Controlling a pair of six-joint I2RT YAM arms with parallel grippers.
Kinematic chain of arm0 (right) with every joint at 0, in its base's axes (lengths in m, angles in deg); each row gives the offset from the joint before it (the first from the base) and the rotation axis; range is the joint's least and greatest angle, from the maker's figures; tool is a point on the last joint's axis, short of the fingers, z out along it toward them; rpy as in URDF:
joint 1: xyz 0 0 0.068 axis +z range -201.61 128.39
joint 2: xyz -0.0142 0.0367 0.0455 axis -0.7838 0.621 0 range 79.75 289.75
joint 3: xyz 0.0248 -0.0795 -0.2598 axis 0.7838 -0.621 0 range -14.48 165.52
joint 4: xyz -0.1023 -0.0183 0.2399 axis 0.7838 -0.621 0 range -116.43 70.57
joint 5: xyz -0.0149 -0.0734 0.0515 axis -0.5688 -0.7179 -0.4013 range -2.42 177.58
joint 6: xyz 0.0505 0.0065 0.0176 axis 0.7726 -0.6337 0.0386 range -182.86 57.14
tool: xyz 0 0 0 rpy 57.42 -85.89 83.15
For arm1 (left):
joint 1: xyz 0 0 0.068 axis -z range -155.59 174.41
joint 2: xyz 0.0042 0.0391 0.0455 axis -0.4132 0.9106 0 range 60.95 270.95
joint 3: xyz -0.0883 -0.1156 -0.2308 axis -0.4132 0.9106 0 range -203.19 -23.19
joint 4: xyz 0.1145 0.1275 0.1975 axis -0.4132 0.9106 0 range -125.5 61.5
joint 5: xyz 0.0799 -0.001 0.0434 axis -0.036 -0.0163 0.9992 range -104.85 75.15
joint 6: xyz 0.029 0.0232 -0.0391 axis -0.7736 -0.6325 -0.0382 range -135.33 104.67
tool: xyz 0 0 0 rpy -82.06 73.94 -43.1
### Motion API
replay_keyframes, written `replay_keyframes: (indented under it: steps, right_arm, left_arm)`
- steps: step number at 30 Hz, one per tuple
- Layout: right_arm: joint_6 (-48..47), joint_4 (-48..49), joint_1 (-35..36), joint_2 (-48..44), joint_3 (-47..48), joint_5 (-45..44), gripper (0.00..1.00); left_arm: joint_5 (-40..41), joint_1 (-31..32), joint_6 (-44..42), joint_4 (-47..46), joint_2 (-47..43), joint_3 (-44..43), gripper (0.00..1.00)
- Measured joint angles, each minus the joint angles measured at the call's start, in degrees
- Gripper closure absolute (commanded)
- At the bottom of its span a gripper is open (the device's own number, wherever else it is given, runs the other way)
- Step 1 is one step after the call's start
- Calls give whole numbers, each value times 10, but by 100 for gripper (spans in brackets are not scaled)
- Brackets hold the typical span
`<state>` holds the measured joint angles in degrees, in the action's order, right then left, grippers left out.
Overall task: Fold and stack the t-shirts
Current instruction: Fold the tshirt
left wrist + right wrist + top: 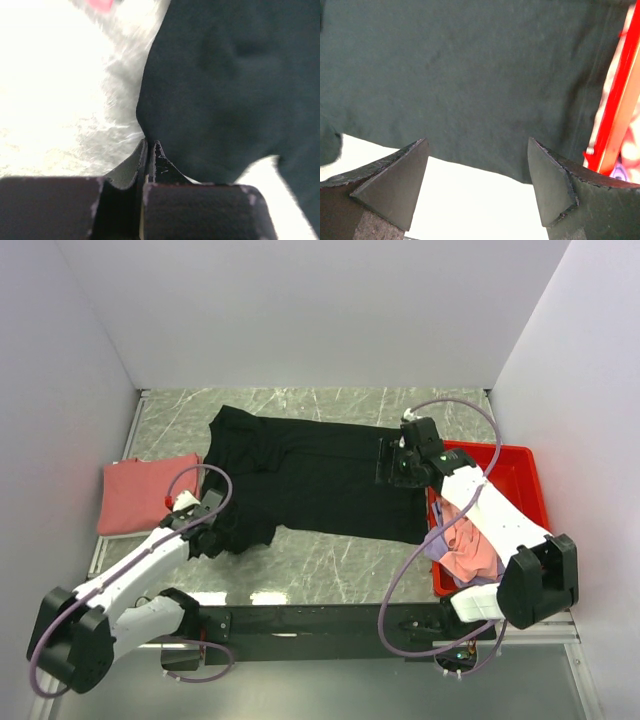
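Observation:
A large black t-shirt [310, 480] lies spread flat across the middle of the table. My left gripper [207, 530] is at its near left sleeve. In the left wrist view the left gripper [150, 146] is shut, with the edge of the black t-shirt [225, 85] running into its tips. My right gripper [389, 462] hovers over the shirt's right end. Seen from the right wrist, that gripper [476, 150] is open above the black t-shirt's [470, 70] edge, holding nothing. A folded salmon-red t-shirt [145, 492] lies at the left. Pink [470, 550] and lavender [437, 540] t-shirts sit in the bin.
A red plastic bin [515, 452] stands at the right edge of the table, and its rim [612, 115] is close beside my right fingers. White walls enclose the marble table [330, 560] on the left, back and right. A black rail runs along the near edge.

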<state>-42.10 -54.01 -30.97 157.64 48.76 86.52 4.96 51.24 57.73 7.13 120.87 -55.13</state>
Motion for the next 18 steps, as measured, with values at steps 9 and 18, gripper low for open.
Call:
replay_keyframes:
  steps: [9, 18]
  right_arm:
    - [22, -14, 67, -24, -88, -11, 15]
    - [68, -72, 115, 2, -150, -59, 18]
  left_arm:
    - [36, 0, -22, 9, -77, -53, 100]
    - [34, 0, -49, 4, -89, -69, 100]
